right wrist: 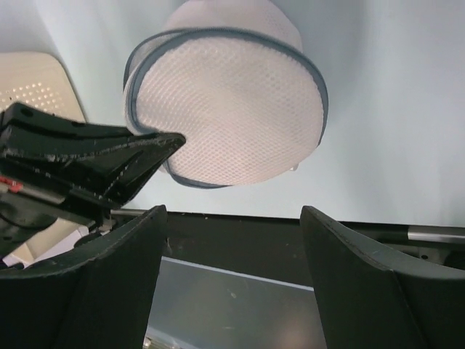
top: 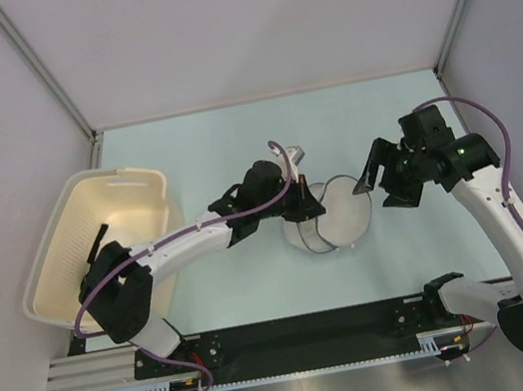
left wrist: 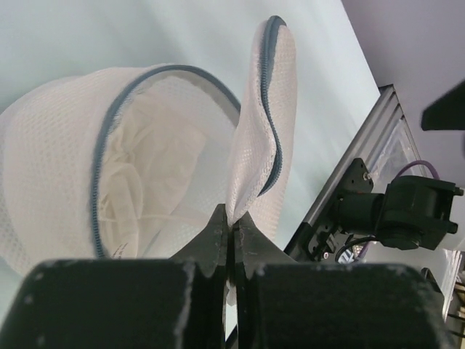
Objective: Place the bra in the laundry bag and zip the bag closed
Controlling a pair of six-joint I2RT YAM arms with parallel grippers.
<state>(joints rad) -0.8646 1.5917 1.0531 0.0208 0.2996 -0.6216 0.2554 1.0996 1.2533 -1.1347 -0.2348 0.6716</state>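
Left gripper (left wrist: 231,229) is pinched tight on the bag (left wrist: 58,160), with the thin edge of its flap (left wrist: 269,123) between the jaws. It holds the flap up like a lid so the mouth stays open and the round rim does not flop over.

The bra (left wrist: 156,167) is inside the bag. You can see its shiny white cloth through the open mouth, tucked down low. So I think the first part of the job is done.

The bag sits near the middle of the table (top: 232,140), a bit closer to the near edge. The basket (top: 96,235) is well apart from it, by the left edge.

Right gripper (top: 377,180) is open wide and holds nothing. It hangs just beside the bag, on the right edge's side, and looks at the flap's outside face.

The grey zip (left wrist: 102,189) runs round the rim and is not closed yet. I cannot see the zip pull. I think the flap must come down next. One gripper should hold the bag so it does not slide while the other pulls the zip round.
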